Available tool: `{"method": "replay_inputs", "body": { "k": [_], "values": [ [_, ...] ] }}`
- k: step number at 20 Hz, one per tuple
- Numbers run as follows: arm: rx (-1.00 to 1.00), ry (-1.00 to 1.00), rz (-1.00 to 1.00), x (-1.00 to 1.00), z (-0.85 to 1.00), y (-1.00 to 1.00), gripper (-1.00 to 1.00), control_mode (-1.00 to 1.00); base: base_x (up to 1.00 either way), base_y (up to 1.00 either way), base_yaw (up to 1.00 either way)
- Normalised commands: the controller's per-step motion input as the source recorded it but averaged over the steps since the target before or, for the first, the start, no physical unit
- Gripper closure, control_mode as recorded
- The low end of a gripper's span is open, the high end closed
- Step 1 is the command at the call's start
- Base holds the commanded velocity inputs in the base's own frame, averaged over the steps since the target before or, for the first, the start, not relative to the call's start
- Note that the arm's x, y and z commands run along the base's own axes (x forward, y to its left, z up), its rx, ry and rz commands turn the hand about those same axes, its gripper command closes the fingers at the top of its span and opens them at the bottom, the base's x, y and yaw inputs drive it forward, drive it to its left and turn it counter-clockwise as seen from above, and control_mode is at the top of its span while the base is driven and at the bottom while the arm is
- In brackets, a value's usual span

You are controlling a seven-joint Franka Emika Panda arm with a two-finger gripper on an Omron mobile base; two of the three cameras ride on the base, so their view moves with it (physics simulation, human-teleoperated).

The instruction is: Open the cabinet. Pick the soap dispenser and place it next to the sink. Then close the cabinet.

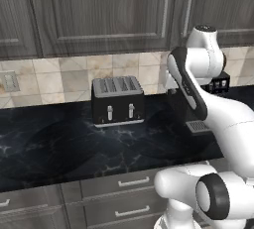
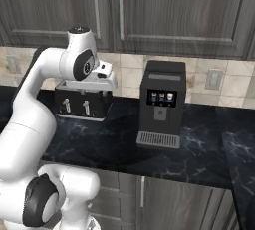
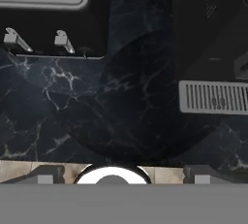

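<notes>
The cabinet [image 1: 109, 10] hangs above the counter with both dark wood-grain doors shut. Its two long silver handles [image 2: 95, 7] meet at the middle. My gripper [image 2: 102, 81] hovers over the counter between the toaster and the coffee machine, well below the doors and pointing down. In the hand view its gripper [image 3: 121, 175] is open, the fingertips [image 3: 46, 174] standing far apart with nothing between them, above bare black marble. The soap dispenser is hidden and the sink is out of view.
A black and silver toaster [image 1: 118, 101] stands on the black marble counter [image 1: 59, 148] against the tiled wall. A black coffee machine [image 2: 162, 104] with a grey drip tray [image 3: 215, 97] stands to its right. Drawers [image 1: 129, 183] with short horizontal handles run below the counter.
</notes>
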Motion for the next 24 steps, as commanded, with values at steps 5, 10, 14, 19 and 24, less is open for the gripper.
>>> {"method": "replay_inputs", "body": {
  "k": [5,10,14,19,24],
  "values": [
    [0.16,-0.02,0.0,-0.56,0.02,-0.51,-1.0,-1.0,0.0,0.0,0.0],
    [0.04,-0.01,-0.07,-0.62,0.17,-0.21,-1.0,-1.0,0.0,0.0,0.0],
    [0.0,0.05,-0.12,-0.54,0.38,0.0,-1.0,-1.0,0.0,0.0,0.0],
    [-0.01,0.06,-0.05,-0.4,0.66,0.0,-1.0,-1.0,0.0,0.0,0.0],
    [0.0,0.0,0.0,-0.1,0.68,0.25,-1.0,-1.0,0.0,0.0,0.0]
  ]
}}
